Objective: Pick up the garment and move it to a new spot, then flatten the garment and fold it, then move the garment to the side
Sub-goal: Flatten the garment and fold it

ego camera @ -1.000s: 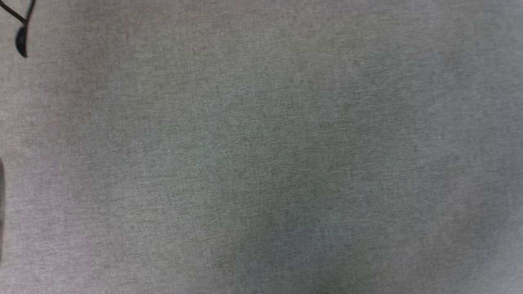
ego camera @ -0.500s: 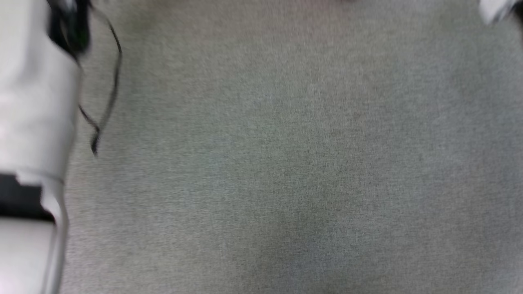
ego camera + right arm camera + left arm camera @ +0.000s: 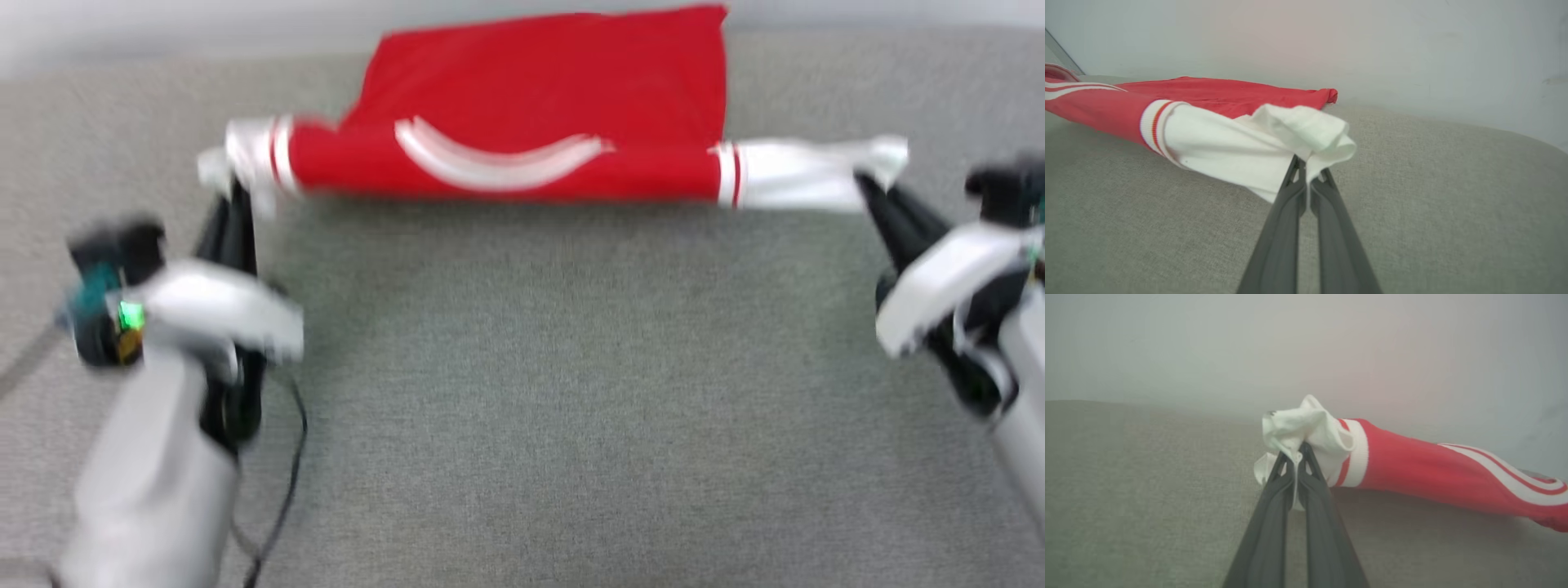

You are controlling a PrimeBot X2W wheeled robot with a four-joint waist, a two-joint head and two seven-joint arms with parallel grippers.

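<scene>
**Item: jersey held by both sleeves; slip, skew and snag hazards**

Change since the earlier frame: the head camera has swung up. It looked on bare grey cloth then; now it takes in both arms and the garment.

1. Grey fabric surface point(image 3: 531, 367). It bears the garment's far part. Hazard: dragging across the weave could ruck the body into creases.
2. Garment point(image 3: 539, 90). It sits far centre, its shoulder line stretched left to right between the grippers. The red body trails away toward the pale wall point(image 3: 163, 24), and the striped neck trim point(image 3: 498, 159) sags at the middle. Hazard: an uneven pull would skew it before flattening.
3. Left gripper point(image 3: 233, 192). Fingers are pinched together on the bunched white left sleeve point(image 3: 1306, 424).
4. Right gripper point(image 3: 865, 184). Fingers are likewise clamped on the right sleeve point(image 3: 1249, 143). Hazard for both: only a small wad sits at the tips, so a sharp tug may free it.
5. Black cable point(image 3: 290, 465). It hangs beside the left forearm, near left. Hazard: snagging during a sideways move.
</scene>
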